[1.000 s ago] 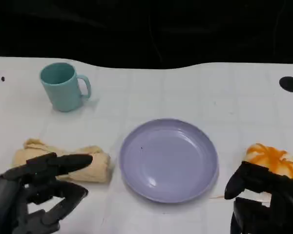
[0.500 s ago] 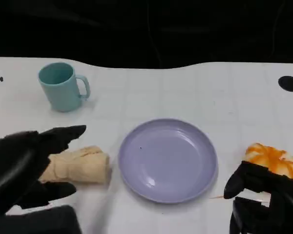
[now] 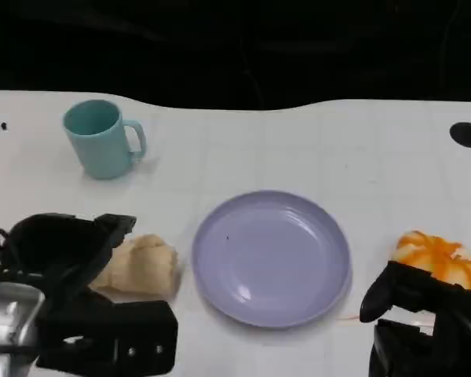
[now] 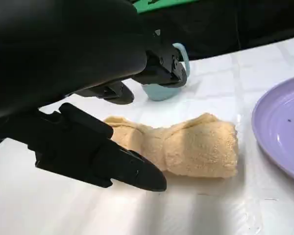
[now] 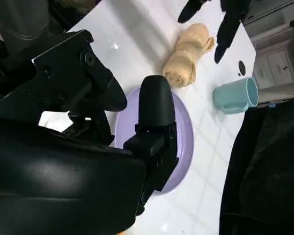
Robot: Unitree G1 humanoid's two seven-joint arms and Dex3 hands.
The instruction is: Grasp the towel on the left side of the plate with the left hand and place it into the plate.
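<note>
On the table's (image 3: 314,141) left side, beside the plate (image 3: 271,258): left hand (image 3: 59,251) now down over the towel's (image 3: 145,263) outer end, having advanced from the near edge within the last second. Fingers (image 4: 112,166) spread to either side of the roll, not yet clamped on it; towel unmoved, lying flat just left of the plate's rim. Judged as the closing stage of the reach, with grasp, lift and transfer into the plate remaining. Right hand (image 3: 424,322) parked at the near right corner, beside an orange-and-white object (image 3: 441,259); whether apart or closed, cannot tell. White, faintly gridded tabletop; teal mug (image 3: 102,137) at far left. Dark backdrop beyond the far edge.
</note>
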